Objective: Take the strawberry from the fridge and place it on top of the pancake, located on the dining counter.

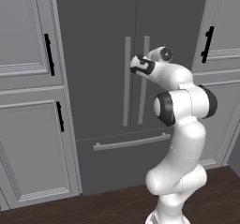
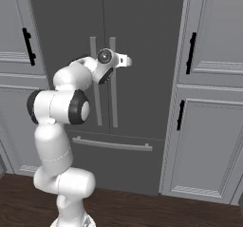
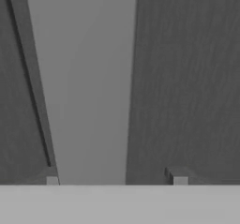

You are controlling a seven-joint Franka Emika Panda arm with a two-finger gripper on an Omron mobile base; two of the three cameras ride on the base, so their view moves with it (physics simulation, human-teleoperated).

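Fridge (image 1: 103,40) doors both closed, drawer below closed too, so the task looks barely started: nothing opened, nothing picked, nothing carried to the dining counter. Strawberry presumably sits inside behind the closed doors. Gripper (image 1: 134,64) is up at the two long silver handles, at about the upper part of them, reaching for what looks like the right-door handle (image 3: 86,87). In the hand view that handle runs as a pale vertical bar straight between the two finger tips (image 3: 179,177), which stand wide apart on either side of it, so the jaws are spread and not yet clamped on anything. My guess at what is left: close on the handle, swing the door out, find the fruit on a shelf, grasp it, drive to the counter, set it on the pancake. Left base view shows the arm's hand against the handle pair (image 1: 137,85) with their tops showing above it, and the drawer bar (image 1: 132,141) below. Right base view shows the hand from the other side, beside the handles, plus grey panelled cabinets (image 2: 209,126) with black pulls. Hand view alone gives the finger spacing and the door seam to the left of the bar.
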